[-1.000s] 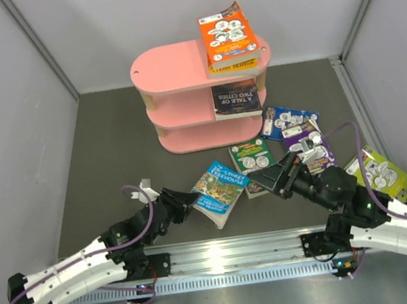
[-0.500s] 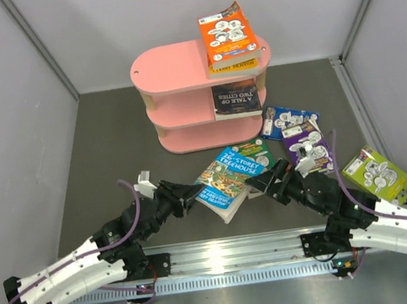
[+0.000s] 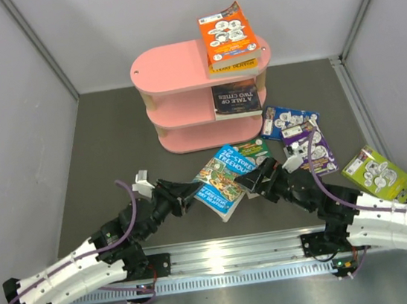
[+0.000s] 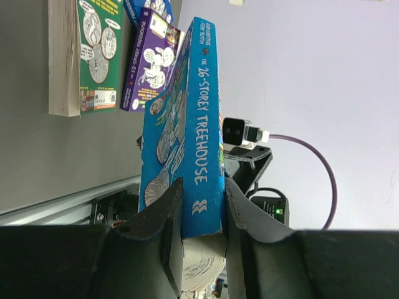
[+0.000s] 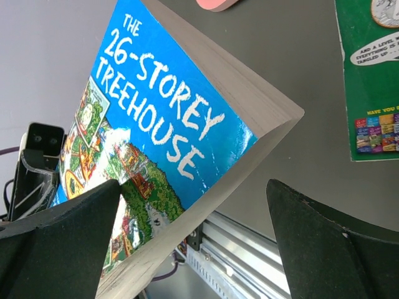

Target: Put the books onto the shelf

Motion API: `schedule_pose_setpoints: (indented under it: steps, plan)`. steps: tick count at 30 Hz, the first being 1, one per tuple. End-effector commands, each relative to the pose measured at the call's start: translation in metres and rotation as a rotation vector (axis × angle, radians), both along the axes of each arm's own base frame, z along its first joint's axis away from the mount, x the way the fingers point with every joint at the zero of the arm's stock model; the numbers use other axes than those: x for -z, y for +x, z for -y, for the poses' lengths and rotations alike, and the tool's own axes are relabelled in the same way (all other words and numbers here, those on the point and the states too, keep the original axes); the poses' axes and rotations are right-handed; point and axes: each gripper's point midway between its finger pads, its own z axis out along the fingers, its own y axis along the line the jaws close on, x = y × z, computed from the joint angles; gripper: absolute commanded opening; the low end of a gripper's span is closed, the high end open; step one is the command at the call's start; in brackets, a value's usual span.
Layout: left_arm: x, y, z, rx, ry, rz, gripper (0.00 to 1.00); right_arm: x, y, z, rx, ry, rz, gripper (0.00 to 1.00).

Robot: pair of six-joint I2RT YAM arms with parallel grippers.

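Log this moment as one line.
left gripper: shut on 26-Storey Treehouse book | right gripper: open around its corner | status: held book not yet on pink shelf

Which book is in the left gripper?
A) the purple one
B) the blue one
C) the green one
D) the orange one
B: in the left wrist view the left gripper has its fingers closed on either side of the blue book, near the bottom of its spine.
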Motion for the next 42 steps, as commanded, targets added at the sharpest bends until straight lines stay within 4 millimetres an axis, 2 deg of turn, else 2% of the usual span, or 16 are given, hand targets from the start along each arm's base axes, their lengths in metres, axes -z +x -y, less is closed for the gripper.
schedule_pose_setpoints:
  steps: [1,5,16,27,28,30,31,33,34,36,37,38,39,40,41,42]
  plan:
    - [-0.097,0.003,-0.013,-0.047,-0.318,0.1,0.0,-0.009,0.002,-0.014,-0.03,0.061,0.012,1.0]
    - [-0.113,0.005,-0.023,-0.083,-0.381,0.098,0.0,-0.001,0.003,-0.015,-0.017,0.09,-0.011,1.0]
    - [-0.136,0.002,-0.026,-0.062,-0.505,0.047,0.0,-0.022,0.033,0.001,0.16,0.097,0.076,1.0]
    - [-0.136,0.0,-0.009,-0.002,-0.579,-0.017,0.0,-0.053,0.05,-0.002,0.218,0.129,0.167,0.93]
    - [-0.135,-0.001,-0.007,0.009,-0.581,-0.021,0.0,-0.053,0.051,-0.003,0.219,0.13,0.173,0.88]
    - [-0.133,0.0,-0.003,0.013,-0.579,-0.024,0.0,-0.057,0.052,-0.005,0.217,0.131,0.185,0.71]
    - [-0.132,0.001,-0.002,0.014,-0.573,-0.025,0.0,-0.061,0.053,-0.004,0.219,0.137,0.194,0.54]
    - [-0.129,0.001,-0.002,0.012,-0.563,-0.022,0.0,-0.065,0.051,-0.003,0.214,0.132,0.202,0.37]
    - [-0.126,0.0,-0.005,0.005,-0.542,-0.023,0.0,-0.071,0.05,-0.001,0.215,0.143,0.207,0.21]
    - [-0.12,0.002,-0.01,-0.029,-0.485,-0.008,0.0,-0.069,0.047,0.005,0.214,0.115,0.199,0.1]
    - [-0.107,0.003,-0.016,-0.054,-0.393,-0.025,0.0,-0.08,0.045,0.01,0.22,0.134,0.206,0.02]
    - [-0.101,0.005,-0.021,-0.083,-0.317,0.0,0.04,-0.082,0.044,0.015,0.226,0.122,0.206,0.0]
    - [-0.107,0.004,-0.029,-0.103,-0.269,0.023,0.17,-0.074,0.041,0.022,0.226,0.068,0.191,0.0]
    - [-0.105,0.004,-0.036,-0.118,-0.209,0.048,0.24,-0.091,0.038,0.029,0.232,0.087,0.209,0.0]
    - [-0.083,0.004,-0.041,-0.123,-0.042,0.077,0.33,-0.095,0.037,0.034,0.234,0.059,0.218,0.0]
    - [-0.08,0.006,-0.048,-0.141,0.027,0.104,0.38,-0.088,0.035,0.044,0.239,-0.015,0.206,0.0]
